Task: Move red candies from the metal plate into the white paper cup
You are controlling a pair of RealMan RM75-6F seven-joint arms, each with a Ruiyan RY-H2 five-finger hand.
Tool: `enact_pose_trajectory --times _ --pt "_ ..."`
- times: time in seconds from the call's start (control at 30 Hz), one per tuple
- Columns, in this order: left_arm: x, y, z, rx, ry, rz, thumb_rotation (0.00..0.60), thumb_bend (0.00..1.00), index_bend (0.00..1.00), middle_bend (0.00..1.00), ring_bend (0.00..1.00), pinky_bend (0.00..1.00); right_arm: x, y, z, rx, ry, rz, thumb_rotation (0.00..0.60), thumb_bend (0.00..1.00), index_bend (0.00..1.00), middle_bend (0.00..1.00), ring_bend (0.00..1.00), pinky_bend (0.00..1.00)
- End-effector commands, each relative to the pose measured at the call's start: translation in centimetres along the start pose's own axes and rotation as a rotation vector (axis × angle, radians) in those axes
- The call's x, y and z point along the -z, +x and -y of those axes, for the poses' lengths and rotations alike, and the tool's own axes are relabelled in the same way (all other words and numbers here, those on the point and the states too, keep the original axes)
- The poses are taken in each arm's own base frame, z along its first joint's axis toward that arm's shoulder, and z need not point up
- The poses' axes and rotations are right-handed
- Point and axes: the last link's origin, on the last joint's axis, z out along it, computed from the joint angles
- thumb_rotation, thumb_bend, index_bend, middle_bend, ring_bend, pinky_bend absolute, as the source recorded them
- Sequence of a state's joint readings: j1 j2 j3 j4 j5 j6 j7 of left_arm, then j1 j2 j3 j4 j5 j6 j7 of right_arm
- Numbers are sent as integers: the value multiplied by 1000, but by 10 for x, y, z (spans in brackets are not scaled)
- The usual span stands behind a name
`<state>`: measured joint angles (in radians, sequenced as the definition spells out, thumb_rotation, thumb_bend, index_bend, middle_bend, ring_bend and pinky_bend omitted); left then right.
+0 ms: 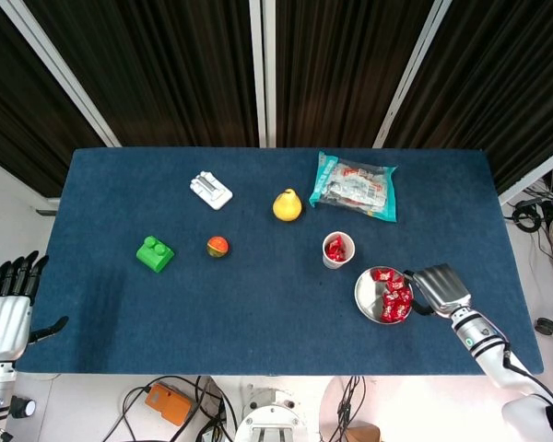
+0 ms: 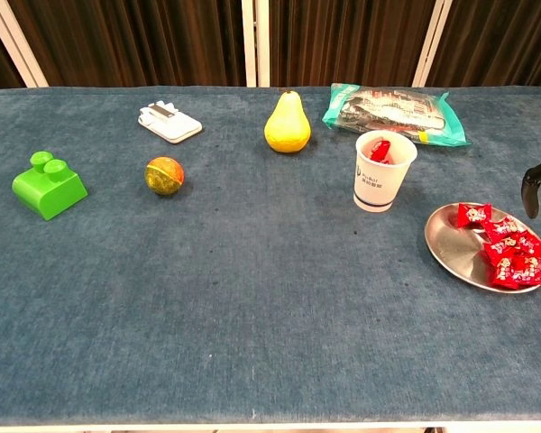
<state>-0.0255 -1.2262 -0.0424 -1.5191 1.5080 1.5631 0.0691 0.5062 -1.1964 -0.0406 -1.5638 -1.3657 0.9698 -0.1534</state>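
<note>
Blue cloth-covered table (image 1: pixel 258 304) fills the middle of the head view.

Round metal plate (image 1: pixel 366 296) sits lower right of centre in the head view, and at the right edge of the chest view (image 2: pixel 451 245). Red wrapped candies (image 1: pixel 394 296) lie heaped on the plate's right half; the left half is bare metal. In the chest view the candies (image 2: pixel 512 254) run from the plate's upper middle down to its right rim.

White paper cup (image 1: pixel 337 250) stands upright just up and left of the plate, near it but apart. At least one red candy shows inside it, clearest in the chest view (image 2: pixel 380 171).

Right hand (image 1: pixel 441 288) is just right of the plate in the head view, back of the hand toward the camera, dark fingers curling down at the plate's right rim. Whether they touch the candies or hold one cannot be told. In the chest view only a dark fingertip (image 2: pixel 536 179) shows at the right edge, above the plate.

Left hand (image 1: pixel 7 308) is off the table at the lower left of the head view, fingers straight and apart, holding nothing.

Elsewhere on the table:
- yellow pear (image 1: pixel 287 204), upper centre
- clear teal-edged snack bag (image 1: pixel 355 186), upper right of the pear
- small white block (image 1: pixel 210 190), upper left
- green toy brick (image 1: pixel 154 253), left
- red-and-yellow ball (image 1: pixel 217 246), just right of the brick
</note>
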Motion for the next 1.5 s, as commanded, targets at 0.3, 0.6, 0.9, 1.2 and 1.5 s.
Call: enact_pose_trajectory --times 0.3,0.6,0.9,1.2,1.5 --pt "2 -2 3 0 14 6 600 0 0 0 0 0 -11 -8 -2 7 -26 54 600 480 519 961 1000 1000" --pt "3 -1 6 -2 20 3 600 0 0 0 0 0 -18 -12 4 6 -18 81 600 481 481 961 1000 1000" --pt "4 -3 7 -1 24 7 600 0 0 0 0 0 -17 -15 0 -2 -40 98 600 480 523 961 1000 1000" --pt "3 -2 9 -5 29 3 600 0 0 0 0 0 -22 -20 0 -5 -47 121 600 481 585 961 1000 1000" --pt "2 -2 9 -5 31 3 600 0 0 0 0 0 -30 -17 4 -14 -45 111 600 480 705 961 1000 1000"
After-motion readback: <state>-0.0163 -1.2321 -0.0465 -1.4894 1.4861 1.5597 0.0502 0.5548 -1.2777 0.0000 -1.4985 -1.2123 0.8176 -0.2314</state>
